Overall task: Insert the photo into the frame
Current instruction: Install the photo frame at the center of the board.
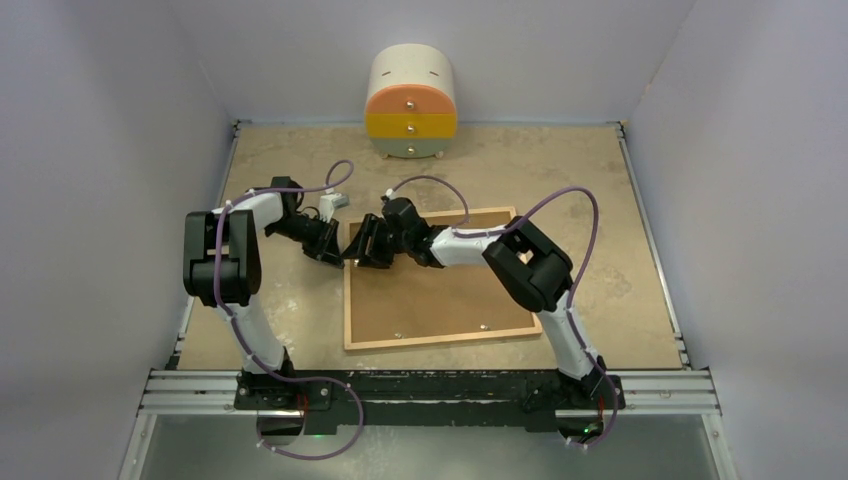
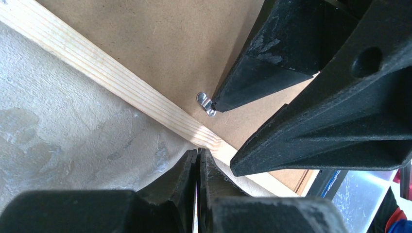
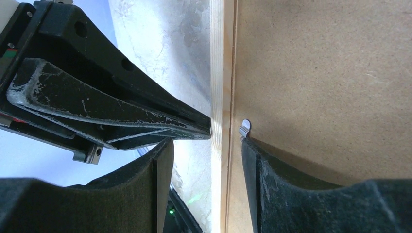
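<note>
Left wrist view is showing the left gripper, its scuffed black jaws pressed together on nothing, tips meeting the frame, a straight-grained pale wood strip lying flat on the mottled table. The right gripper is standing partly open, straddling that strip. One of its fingertips is touching a small metal tab on the fibrous brown backing board, which is hiding whatever lies beneath it.

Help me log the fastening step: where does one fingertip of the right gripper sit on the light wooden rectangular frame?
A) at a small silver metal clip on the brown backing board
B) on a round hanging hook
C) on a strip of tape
A: the right gripper has one fingertip at the small silver clip, just inside the frame's wooden border.
</note>
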Controlling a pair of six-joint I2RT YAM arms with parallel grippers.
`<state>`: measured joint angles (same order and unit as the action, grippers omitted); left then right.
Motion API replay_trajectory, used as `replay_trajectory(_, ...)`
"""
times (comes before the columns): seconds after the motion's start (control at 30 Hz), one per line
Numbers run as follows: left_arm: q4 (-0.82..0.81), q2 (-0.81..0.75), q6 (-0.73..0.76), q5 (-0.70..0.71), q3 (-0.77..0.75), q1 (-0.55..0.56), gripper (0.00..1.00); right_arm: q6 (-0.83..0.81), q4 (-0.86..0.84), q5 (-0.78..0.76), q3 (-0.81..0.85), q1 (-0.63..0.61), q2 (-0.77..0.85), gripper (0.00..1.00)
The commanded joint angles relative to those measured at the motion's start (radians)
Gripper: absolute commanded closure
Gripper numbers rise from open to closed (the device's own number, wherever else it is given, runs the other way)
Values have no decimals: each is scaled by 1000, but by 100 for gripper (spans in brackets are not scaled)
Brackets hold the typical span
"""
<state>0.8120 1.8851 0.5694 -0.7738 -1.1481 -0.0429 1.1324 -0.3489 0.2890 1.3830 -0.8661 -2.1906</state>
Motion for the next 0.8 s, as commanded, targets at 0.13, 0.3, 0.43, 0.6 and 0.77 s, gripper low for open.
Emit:
replay_trajectory(0.13,-51,18,72,61,31,15,96,-128,67,-7,39,14,16,44)
replay_trajectory(0.3,-48,16,78,70,30,14,96,-169,102,-21,12,52,64,44)
replay_trajectory(0.43,-53,14,72,65,33,15,97,-174,99,-13,18,54,45,44)
replay_trajectory(0.6,-52,10,73,69,33,14,97,-154,63,-4,35,46,1,44)
replay_trajectory(0.77,-51,12,73,69,31,15,97,-136,48,18,43,36,-19,44)
